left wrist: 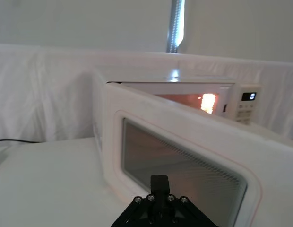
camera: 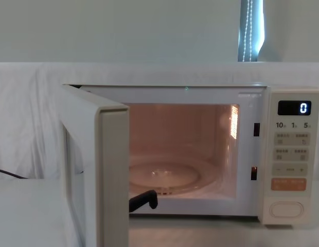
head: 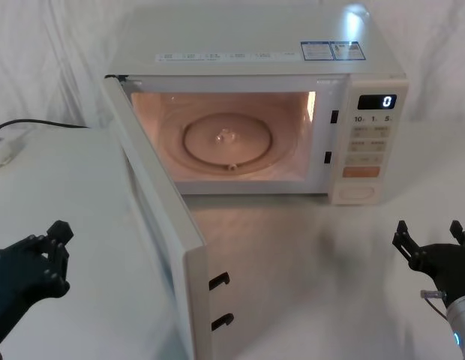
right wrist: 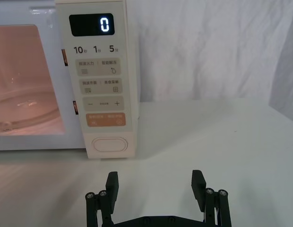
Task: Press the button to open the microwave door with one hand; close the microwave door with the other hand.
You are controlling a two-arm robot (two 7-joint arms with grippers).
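the microwave door [head: 154, 225] stands swung wide open toward the near left, just right of the left gripper [head: 56, 251], whose fingers are closed. the right gripper [right wrist: 155, 182], spread wide, hovers near the button [right wrist: 109, 144], not touching.

door [head: 154, 217] open, left hand [head: 37, 262] outside it

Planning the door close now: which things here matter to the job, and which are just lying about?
Job: microwave door, swung open; button; left gripper outside the door; right gripper, open, before the button.
Lying about: black cable; glass turntable; white table.
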